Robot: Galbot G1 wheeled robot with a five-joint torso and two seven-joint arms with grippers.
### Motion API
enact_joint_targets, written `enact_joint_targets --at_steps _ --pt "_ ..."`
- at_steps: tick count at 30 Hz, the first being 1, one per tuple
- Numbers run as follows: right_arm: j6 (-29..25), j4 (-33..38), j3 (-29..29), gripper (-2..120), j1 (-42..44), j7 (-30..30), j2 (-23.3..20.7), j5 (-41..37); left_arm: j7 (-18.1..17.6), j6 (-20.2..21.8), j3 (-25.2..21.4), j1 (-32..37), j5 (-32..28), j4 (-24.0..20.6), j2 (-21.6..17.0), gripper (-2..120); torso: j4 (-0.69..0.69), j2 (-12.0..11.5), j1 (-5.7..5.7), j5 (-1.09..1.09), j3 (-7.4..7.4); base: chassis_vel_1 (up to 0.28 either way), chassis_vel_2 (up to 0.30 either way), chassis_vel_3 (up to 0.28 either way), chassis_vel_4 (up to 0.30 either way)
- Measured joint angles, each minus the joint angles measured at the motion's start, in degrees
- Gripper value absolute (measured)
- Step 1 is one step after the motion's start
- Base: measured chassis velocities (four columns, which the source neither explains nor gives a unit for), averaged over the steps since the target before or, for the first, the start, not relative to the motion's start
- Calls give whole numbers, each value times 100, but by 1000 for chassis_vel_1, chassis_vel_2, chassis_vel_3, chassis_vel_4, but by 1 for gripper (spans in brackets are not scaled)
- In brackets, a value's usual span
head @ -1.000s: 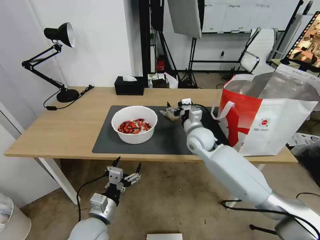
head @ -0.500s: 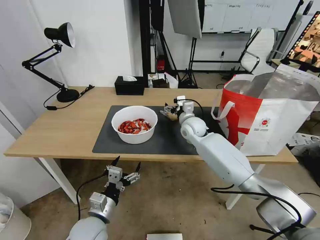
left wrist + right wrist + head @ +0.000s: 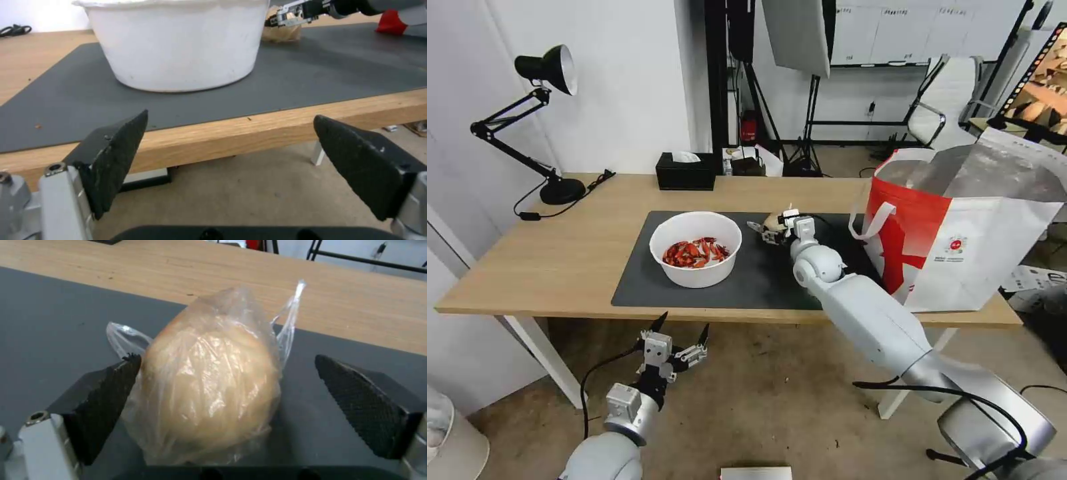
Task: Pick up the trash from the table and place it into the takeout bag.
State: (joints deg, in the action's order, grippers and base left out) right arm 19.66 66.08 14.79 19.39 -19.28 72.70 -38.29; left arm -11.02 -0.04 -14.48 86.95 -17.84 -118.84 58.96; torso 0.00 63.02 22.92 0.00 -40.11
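Since a second ago, the right arm has drawn its elbow in and lowered, and the right gripper [image 3: 768,228] now sits low on the dark mat [image 3: 647,283] around the tan ball [image 3: 772,223]; the left arm has not moved.

From the head camera, the bench [image 3: 560,267] carries one white bowl [image 3: 696,248] with red shell scraps, standing on the mat left of the ball. One takeout bag [image 3: 960,233] stands open at the bench's right end, its foil lining showing. One black tissue box [image 3: 686,171] sits at the far edge and one black desk lamp [image 3: 540,120] at the far left. The left gripper [image 3: 675,333] hangs below the bench's front edge, its two fingers spread apart and gripping nothing.

From the left wrist camera, two dark fingers [image 3: 113,155] stand wide apart in front of the bench edge. Beyond them are the bowl's [image 3: 178,43] white wall and, farther off, the ball [image 3: 280,31] with the right gripper [image 3: 285,18] at it.

From the right wrist camera, the ball [image 3: 209,386] is one tan lump wrapped in clear plastic film, resting on the mat [image 3: 53,320]. It lies between the two open fingers [image 3: 106,400], pressed against one, with a clear gap to the other.
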Motion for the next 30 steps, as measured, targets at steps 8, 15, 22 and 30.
enact_joint_targets --at_steps 8,15,22,30 --pt "132 -9 3 85 3 -75 65 -49 0 -7 0 11 -17 -15 30 100 0 0 0 0 0 0 0 0 0" --pt "269 105 15 62 44 -192 28 -85 -10 -20 0 1 -21 -12 40 100 0 0 0 0 0 0 0 0 0" --pt "408 261 19 40 71 -289 -28 -192 -13 -21 30 -16 -22 -3 44 100 0 0 0 0 0 0 0 0 0" --pt "433 725 -15 8 170 -520 -204 -449 -18 -21 48 -64 -47 15 41 100 0 0 0 0 0 0 0 0 0"
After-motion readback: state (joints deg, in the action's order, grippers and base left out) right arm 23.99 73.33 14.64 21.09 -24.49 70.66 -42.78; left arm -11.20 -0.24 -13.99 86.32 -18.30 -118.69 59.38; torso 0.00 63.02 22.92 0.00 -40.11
